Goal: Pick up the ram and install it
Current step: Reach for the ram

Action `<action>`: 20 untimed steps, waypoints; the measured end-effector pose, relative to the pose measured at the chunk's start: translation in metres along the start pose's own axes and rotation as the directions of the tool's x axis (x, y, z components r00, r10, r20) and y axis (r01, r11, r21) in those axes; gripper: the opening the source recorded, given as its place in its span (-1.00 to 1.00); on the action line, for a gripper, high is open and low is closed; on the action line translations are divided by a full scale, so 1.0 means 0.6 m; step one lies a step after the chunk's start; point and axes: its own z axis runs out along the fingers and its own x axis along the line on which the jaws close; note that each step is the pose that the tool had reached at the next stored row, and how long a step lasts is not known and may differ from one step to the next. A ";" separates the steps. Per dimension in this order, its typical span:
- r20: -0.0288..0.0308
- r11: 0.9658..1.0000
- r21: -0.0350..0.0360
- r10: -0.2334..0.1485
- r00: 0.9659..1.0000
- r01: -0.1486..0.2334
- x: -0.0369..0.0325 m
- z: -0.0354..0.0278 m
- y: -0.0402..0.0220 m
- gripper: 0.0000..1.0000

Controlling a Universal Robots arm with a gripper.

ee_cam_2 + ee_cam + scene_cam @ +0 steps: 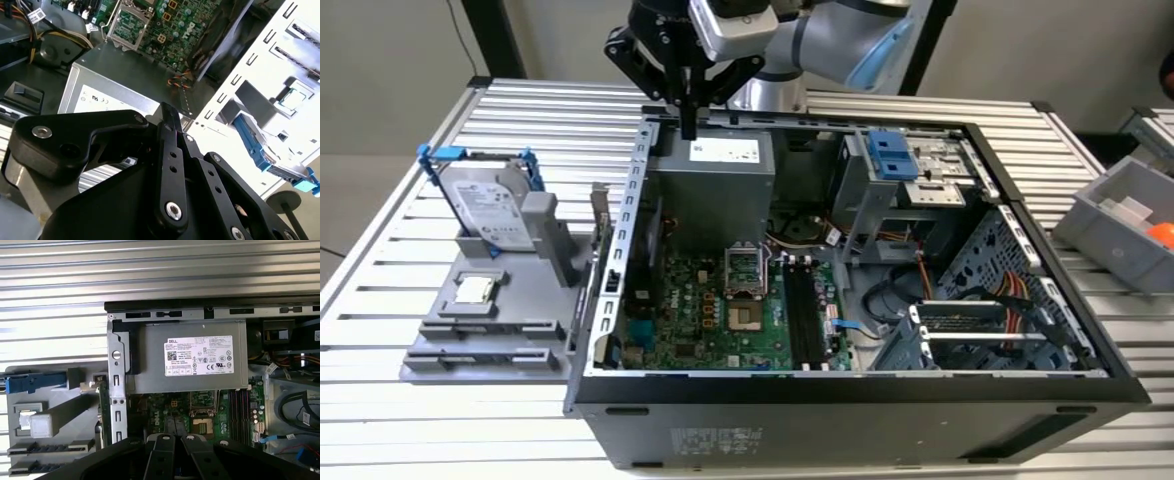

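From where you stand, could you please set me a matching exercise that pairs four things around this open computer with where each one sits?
Things:
1. hard drive
2. processor chip
3. power supply
4. gripper

Places:
A. hanging over the far rim of the case
B. lying flat on the grey stand
C. standing upright in a blue-edged bracket
D. inside the case, with a white label on it

Pairs: 1-C, 2-B, 3-D, 4-A
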 end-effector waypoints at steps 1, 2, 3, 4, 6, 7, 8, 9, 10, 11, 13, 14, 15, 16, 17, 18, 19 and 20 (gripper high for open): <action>0.000 1.000 0.000 0.000 1.000 0.000 0.000 0.000 0.000 -1.00; 0.000 1.000 0.000 0.000 1.000 0.000 0.000 0.000 0.000 -1.00; 0.000 1.000 0.000 0.000 1.000 0.000 0.001 0.000 0.000 -1.00; 0.000 1.000 0.000 0.000 1.000 0.000 0.001 0.000 0.000 -1.00; -0.001 1.000 0.000 0.000 1.000 0.000 0.001 0.000 0.000 -1.00; -0.001 1.000 0.000 0.000 1.000 0.000 0.001 0.000 0.000 -1.00; -0.001 1.000 0.000 0.000 1.000 0.000 0.001 0.000 0.000 -1.00; -0.001 1.000 0.000 0.000 1.000 0.000 0.001 0.000 0.000 -1.00; -0.001 1.000 0.000 0.000 1.000 0.000 0.001 0.000 0.000 -1.00; -0.001 1.000 0.000 0.000 1.000 0.000 0.002 0.000 0.000 -1.00; -0.002 1.000 0.000 0.000 1.000 0.000 0.002 0.000 0.000 -1.00; -0.003 1.000 0.000 0.000 1.000 0.000 0.002 0.000 0.000 -1.00; -0.003 1.000 0.000 0.000 1.000 0.000 0.002 0.000 0.000 -1.00; -0.004 1.000 0.000 0.000 1.000 0.000 0.002 0.000 0.000 -1.00; -0.004 1.000 0.000 0.000 1.000 0.000 0.002 0.000 0.000 -1.00; -0.004 1.000 0.000 0.000 1.000 0.000 0.002 0.000 0.000 -1.00; -0.004 1.000 0.000 0.000 1.000 0.000 0.003 0.000 0.000 -1.00; -0.005 1.000 0.000 0.000 1.000 0.000 0.003 0.000 0.000 -1.00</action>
